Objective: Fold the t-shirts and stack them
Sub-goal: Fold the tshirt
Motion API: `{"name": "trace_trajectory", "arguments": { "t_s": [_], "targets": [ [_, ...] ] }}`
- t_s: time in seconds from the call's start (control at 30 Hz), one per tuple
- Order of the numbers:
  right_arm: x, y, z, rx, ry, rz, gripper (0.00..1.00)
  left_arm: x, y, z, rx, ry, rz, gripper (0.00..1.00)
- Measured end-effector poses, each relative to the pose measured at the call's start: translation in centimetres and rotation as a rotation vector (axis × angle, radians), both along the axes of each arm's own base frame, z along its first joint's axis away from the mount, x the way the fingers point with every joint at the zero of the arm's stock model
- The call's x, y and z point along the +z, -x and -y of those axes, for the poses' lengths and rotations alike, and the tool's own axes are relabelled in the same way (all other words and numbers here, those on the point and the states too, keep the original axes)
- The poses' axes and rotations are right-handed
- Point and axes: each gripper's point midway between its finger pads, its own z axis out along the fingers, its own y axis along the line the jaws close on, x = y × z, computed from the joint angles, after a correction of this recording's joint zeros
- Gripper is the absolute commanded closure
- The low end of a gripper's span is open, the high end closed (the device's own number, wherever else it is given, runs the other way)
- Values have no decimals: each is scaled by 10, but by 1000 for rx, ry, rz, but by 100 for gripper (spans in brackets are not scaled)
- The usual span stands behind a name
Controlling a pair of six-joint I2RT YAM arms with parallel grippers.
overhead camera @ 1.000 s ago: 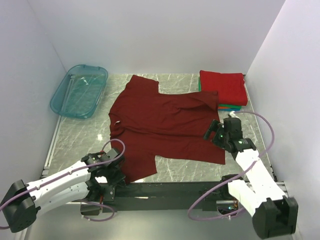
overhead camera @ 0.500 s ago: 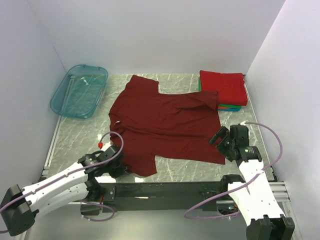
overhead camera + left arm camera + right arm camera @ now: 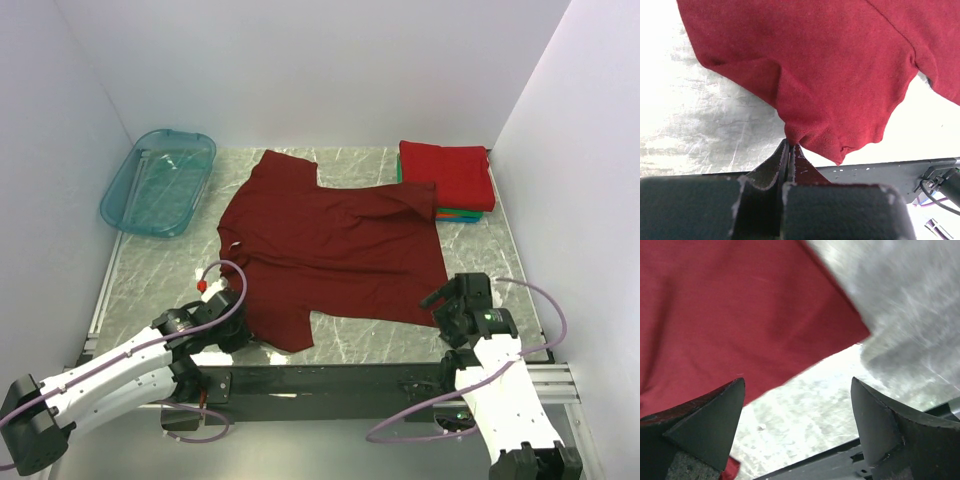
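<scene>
Dark maroon cloth t-shirt (image 3: 335,250): lower-left corner pinched in closed left hand (image 3: 788,146); lower-right corner just beyond open right hand (image 3: 796,390).

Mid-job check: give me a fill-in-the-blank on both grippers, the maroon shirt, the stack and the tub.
The left gripper is ___ on the maroon t-shirt at its near edge.
The right gripper hangs ___ near that shirt's right corner.
The folded stack has a bright ___ shirt on top.
The teal tub sits at the far ___.
Missing: shut; open; red; left.
</scene>
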Motion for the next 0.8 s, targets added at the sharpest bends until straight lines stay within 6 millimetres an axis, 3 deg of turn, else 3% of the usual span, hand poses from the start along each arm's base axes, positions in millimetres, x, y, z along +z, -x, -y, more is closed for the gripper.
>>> {"name": "trace_trajectory", "arguments": {
  "t_s": [0.2, 0.43, 0.67, 0.8],
  "targets": [
    [-28, 16, -2, -42, -27, -102, 19, 5, -3, 1, 1, 2, 15, 100],
    [-33, 1, -1, -46, -18, -88, 52, 15, -11, 2, 16, 0, 48, 100],
    [-35, -8, 3, -42, 8, -73, 63, 24, -18, 2, 33, -5, 76, 100],
    [-35, -13, 5, -42, 17, -54, 78, 26, -19, -1, 43, -20, 82, 100]
  ]
}}
